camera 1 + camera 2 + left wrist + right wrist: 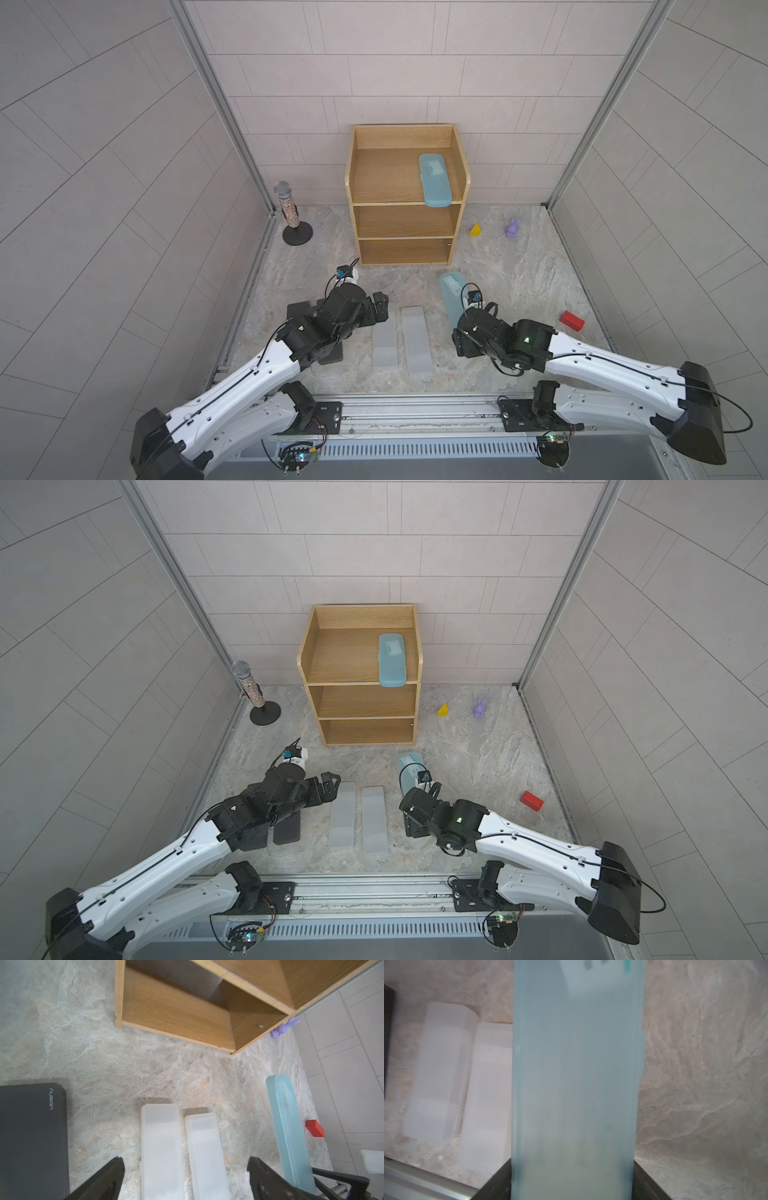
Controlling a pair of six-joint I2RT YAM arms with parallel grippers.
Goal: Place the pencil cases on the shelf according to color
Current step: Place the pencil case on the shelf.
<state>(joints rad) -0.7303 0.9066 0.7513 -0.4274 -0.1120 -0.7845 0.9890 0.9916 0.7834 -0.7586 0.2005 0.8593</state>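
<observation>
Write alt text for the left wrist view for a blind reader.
Two frosted pale-grey rectangular pencil cases lie side by side on the marbled tabletop, seen between the open fingers of the left gripper. Beside them are a matte black case and a translucent light-blue case with its broad face up; the light-wood shelf stands beyond.

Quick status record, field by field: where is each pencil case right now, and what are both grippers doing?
shelf: one blue case on the top tier
right gripper: shut on second blue case, which is held with its broad face up
left gripper: open, above the frosted cases
frosted cases: two, side by side on the table
black case: on the table, partly under the left arm
</observation>
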